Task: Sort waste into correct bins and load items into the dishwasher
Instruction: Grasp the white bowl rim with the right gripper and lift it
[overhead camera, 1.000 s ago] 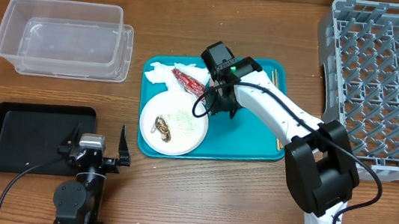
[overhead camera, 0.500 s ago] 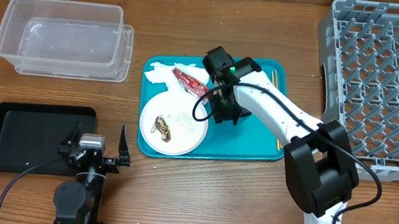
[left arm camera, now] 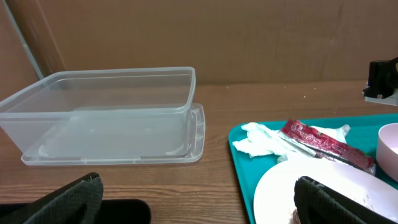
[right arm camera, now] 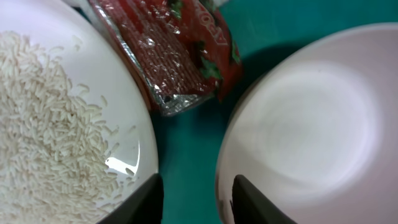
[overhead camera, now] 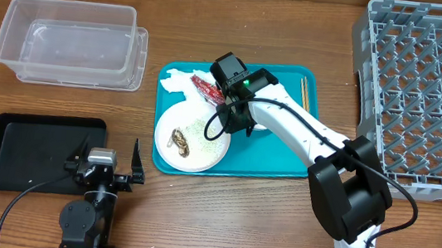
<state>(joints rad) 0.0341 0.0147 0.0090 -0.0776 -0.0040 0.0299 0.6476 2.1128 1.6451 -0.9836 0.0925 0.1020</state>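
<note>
My right gripper (overhead camera: pixel 235 122) hangs low over the teal tray (overhead camera: pixel 275 159), jaws partly closed. In the right wrist view its fingers straddle the rim of a white bowl (right arm camera: pixel 305 124): one finger inside, the other outside with a gap to the rim, so the right gripper (right arm camera: pixel 196 200) is still open. The red wrapper (right arm camera: pixel 168 56) lies just ahead, and the plate (overhead camera: pixel 202 147) with rice (right arm camera: pixel 43 124) and a brown scrap (overhead camera: pixel 179 141) sits to the left. A crumpled napkin (overhead camera: pixel 177 80) lies behind it. My left gripper (overhead camera: pixel 107 169) rests wide open and empty by the black tray (overhead camera: pixel 34 149).
The clear tub (overhead camera: pixel 68 40) stands at the back left. The grey dish rack (overhead camera: pixel 425 89) fills the right side. Chopsticks (overhead camera: pixel 305 92) lie on the teal tray's right part. The right arm stretches across that tray from the front.
The right gripper has shifted a little left, toward the plate and wrapper, and its jaws have narrowed. The left arm has not moved.
</note>
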